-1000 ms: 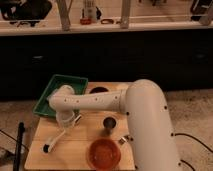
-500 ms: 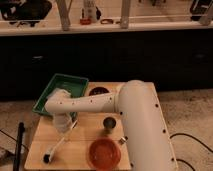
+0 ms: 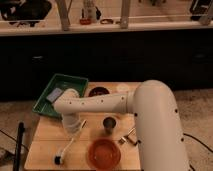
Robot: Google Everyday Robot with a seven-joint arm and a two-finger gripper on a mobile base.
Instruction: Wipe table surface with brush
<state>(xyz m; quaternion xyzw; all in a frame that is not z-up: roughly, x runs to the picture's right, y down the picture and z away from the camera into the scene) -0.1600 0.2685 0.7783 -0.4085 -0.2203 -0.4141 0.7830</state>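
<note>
The table surface (image 3: 46, 142) is a small square top of light tan planks. The brush (image 3: 66, 149) has a slim white handle that slants from under my wrist down to its small dark head (image 3: 59, 160) near the table's front left. My gripper (image 3: 73, 128) points down over the left half of the table, mostly hidden beneath the white wrist. It is shut on the upper end of the brush handle. The brush head rests on or just above the wood; I cannot tell which.
A green tray (image 3: 45, 105) sits at the back left, partly off the table. An orange bowl (image 3: 104, 153) is at the front middle, a dark cup (image 3: 110, 123) in the centre, a dark bowl (image 3: 98, 91) at the back. Metal utensils (image 3: 128, 137) lie under my forearm.
My gripper has swung to the right over the table. The brush moved with it, and its head has shifted right and toward the front edge.
</note>
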